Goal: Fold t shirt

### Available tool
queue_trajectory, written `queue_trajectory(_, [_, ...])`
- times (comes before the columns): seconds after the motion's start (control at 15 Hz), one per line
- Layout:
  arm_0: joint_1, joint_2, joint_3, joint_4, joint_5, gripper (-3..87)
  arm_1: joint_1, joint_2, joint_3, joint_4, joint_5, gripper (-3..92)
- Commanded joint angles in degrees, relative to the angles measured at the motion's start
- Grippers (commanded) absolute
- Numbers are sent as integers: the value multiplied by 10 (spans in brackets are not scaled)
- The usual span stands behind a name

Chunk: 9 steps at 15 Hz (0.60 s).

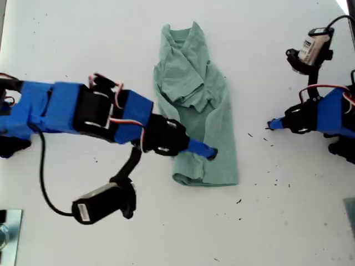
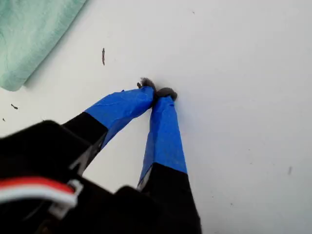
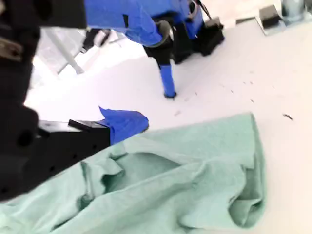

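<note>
The t shirt (image 1: 194,105), pale green, lies in the middle of the white table, folded into a long narrow strip with its collar end bunched toward the far side. It also shows as the t shirt (image 2: 29,34) and the t shirt (image 3: 185,180) in the wrist views. My second gripper (image 1: 209,151) reaches in from the exterior view's left and hovers over the shirt's near half. Only one blue finger (image 3: 124,124) shows above the cloth. My first gripper (image 1: 270,125) is at the exterior view's right, shut with nothing held, its tips (image 2: 157,92) on bare table apart from the shirt.
The second arm's wrist camera (image 1: 102,204) and its black cable (image 1: 43,188) hang near the table on the exterior view's left. A metal bracket (image 1: 8,233) sits at the exterior view's bottom left corner. Dark specks (image 1: 274,180) dot the table.
</note>
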Motion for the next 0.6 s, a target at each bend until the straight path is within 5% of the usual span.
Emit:
queue_trajectory(0.0, [-32,163,87,57,-17,245,-6,2,1,7,2,24])
queue_trajectory(0.27, [-36,481,661,-69,-72,17,-6,22,6,18,11,24])
queue_trajectory(0.53, [9,746,1089,-210,-180,-2,-27,178,44,81,82,24])
